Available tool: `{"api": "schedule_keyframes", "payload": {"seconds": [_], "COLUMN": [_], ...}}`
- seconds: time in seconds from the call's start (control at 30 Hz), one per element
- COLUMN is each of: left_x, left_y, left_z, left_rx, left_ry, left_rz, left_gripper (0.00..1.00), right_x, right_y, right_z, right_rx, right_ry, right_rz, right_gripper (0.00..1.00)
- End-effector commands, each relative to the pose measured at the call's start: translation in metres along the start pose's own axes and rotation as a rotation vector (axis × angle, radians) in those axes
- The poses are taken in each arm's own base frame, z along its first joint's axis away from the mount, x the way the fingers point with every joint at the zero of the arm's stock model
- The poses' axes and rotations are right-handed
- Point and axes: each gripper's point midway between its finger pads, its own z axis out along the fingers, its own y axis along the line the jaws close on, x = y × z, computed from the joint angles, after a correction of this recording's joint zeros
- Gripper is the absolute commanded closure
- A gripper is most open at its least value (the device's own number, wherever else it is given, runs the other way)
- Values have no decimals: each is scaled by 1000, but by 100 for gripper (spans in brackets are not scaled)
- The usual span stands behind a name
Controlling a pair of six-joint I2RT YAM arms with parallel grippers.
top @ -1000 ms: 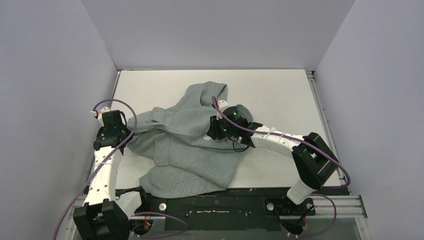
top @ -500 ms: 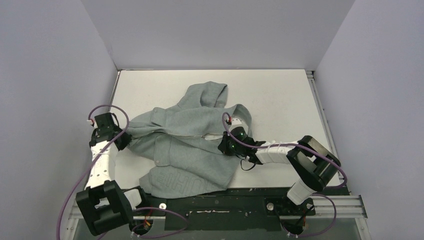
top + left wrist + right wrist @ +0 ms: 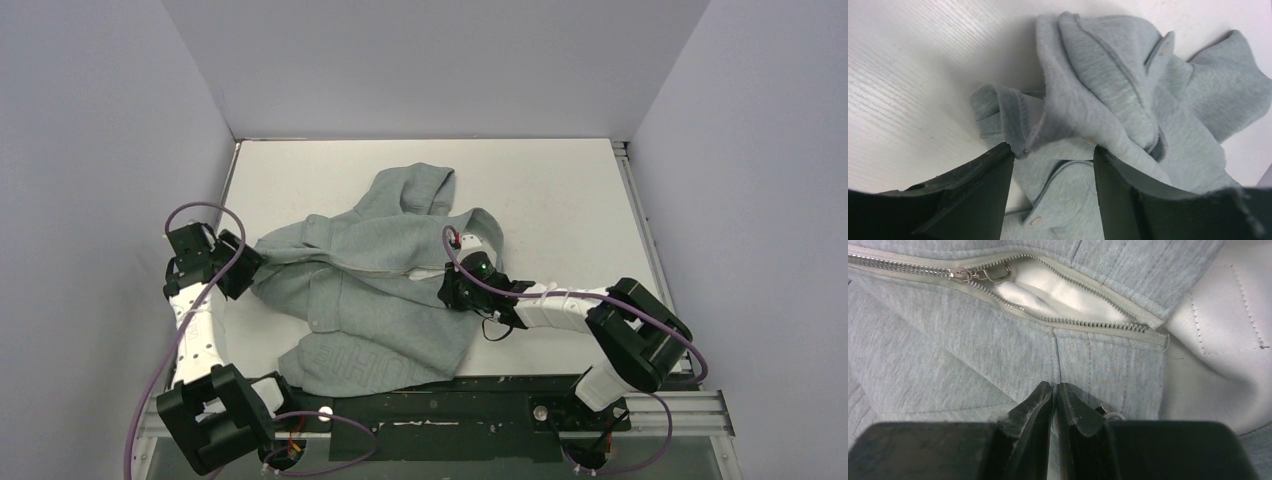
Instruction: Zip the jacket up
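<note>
Jaws on the right gripper (image 3: 1054,390) are sitting almost clenched on plain cloth just below the zipper pull (image 3: 960,274), and those on the left gripper (image 3: 1052,149) are hanging released around a loose edge far left of it. With the jacket (image 3: 370,260) lying crumpled on the desk (image 3: 560,190), an unanchored tug is risking bunching. The right arm is reaching low and the left is hovering.

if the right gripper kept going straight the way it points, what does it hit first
The jacket: the right gripper points into grey fabric just below the open stretch of zipper. It would likely press into that cloth before reaching the teeth, though depth is unclear.
</note>
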Motion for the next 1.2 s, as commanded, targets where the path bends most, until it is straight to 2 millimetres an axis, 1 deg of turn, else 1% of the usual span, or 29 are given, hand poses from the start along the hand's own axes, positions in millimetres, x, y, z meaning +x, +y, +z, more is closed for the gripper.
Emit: {"api": "schedule_keyframes", "payload": {"seconds": [0.0, 0.03, 0.07, 0.1, 0.13, 0.2, 0.3, 0.33, 0.43, 0.5, 0.53, 0.57, 0.63, 0.7, 0.8, 0.9, 1.0, 1.07, 1.17], "left_x": [-31, -35, -36, -34, -30, -10, 39, 61, 124, 166, 184, 198, 215, 221, 211, 200, 193, 196, 203], "left_y": [-44, -51, -60, -74, -94, -123, -158, -167, -173, -174, -171, -171, -173, -173, -169, -170, -170, -165, -161], "left_z": [-42, -50, -58, -66, -72, -79, -76, -76, -69, -68, -63, -62, -58, -52, -41, -35, -26, -15, -4], "left_rx": [106, 112, 136, 184, 257, 356, 473, 494, 507, 526, 529, 547, 562, 553, 510, 496, 461, 416, 383], "left_ry": [-119, -139, -148, -150, -153, -109, 20, 54, 156, 225, 254, 271, 278, 263, 198, 137, 98, 98, 114], "left_rz": [105, 123, 150, 188, 227, 260, 300, 327, 358, 341, 311, 286, 237, 210, 173, 103, 63, 60, 74], "left_gripper": [41, 35, 16, 4, 3, 3, 3, 3, 3, 3, 3, 3, 3, 3, 3, 3, 3, 3, 3], "right_x": [-30, -33, -35, -37, -39, -41, -44, -45, -46, -46, -46, -46, -45, -45, -47, -48, -49, -49, -50], "right_y": [17, 19, 21, 22, 23, 25, 25, 24, 23, 23, 23, 23, 23, 24, 24, 25, 24, 24, 24], "right_z": [-11, -12, -12, -12, -13, -13, -15, -16, -17, -18, -19, -19, -19, -19, -20, -20, -21, -21, -21], "right_rx": [-39, -45, -52, -56, -59, -63, -60, -59, -54, -55, -56, -57, -58, -61, -61, -60, -53, -52, -52], "right_ry": [-68, -74, -79, -83, -86, -90, -103, -107, -119, -126, -128, -128, -129, -132, -134, -133, -133, -135, -137], "right_rz": [-21, -19, -20, -21, -21, -24, -24, -22, -11, -1, 2, 6, 10, 14, 16, 8, 5, 7, 9], "right_gripper": [88, 87, 87, 87, 86, 86, 85, 85, 85, 85, 85, 85, 85, 85, 85, 85, 85, 85, 85]}}
